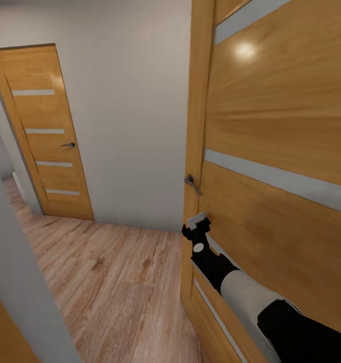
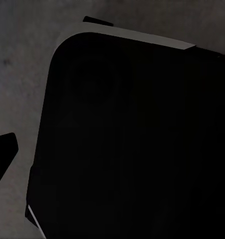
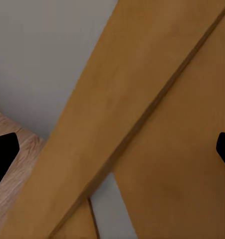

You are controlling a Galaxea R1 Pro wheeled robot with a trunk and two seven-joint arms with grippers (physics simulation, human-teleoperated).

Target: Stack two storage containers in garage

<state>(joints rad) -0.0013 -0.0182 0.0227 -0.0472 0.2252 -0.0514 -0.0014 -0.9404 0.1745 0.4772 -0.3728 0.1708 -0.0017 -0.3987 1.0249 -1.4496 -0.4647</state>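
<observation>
Head view: robot stands in a narrow hallway with a pale wood-plank floor [image 1: 110, 282] and plain white-grey walls [image 1: 130, 111]. Close on the right, a large honey-coloured wooden door with horizontal frosted grey strips [image 1: 281, 131] takes up much of the picture; its curved grey metal lever handle [image 1: 192, 184] sits at the door's edge. The right arm, black with a pale grey forearm section [image 1: 251, 297], reaches forward along the lower part of this door; the right gripper [image 1: 196, 228] is just below the lever handle, apart from it, close against the door face. Right wrist view: two dark fingertips [image 3: 3, 157] sit at opposite edges of the picture with a wide gap between them and nothing in that gap, so the gripper is spread and empty; beyond them are the door's wood panel, a slanting frame edge, a grey strip, and a bit of wall and plank floor. Farther down the hall on the left, a second, alike wooden door with four grey strips and a small dark handle [image 1: 42, 131] stands shut. Left wrist view: very dark; a large black rounded-corner body with a pale rim [image 2: 132, 139] over a dim grey surface, one dark fingertip [image 2: 2, 149] at the edge. Whether the left gripper is spread or clenched cannot be told. The orange-red storage containers are out of frame in all three views, location undetermined.
</observation>
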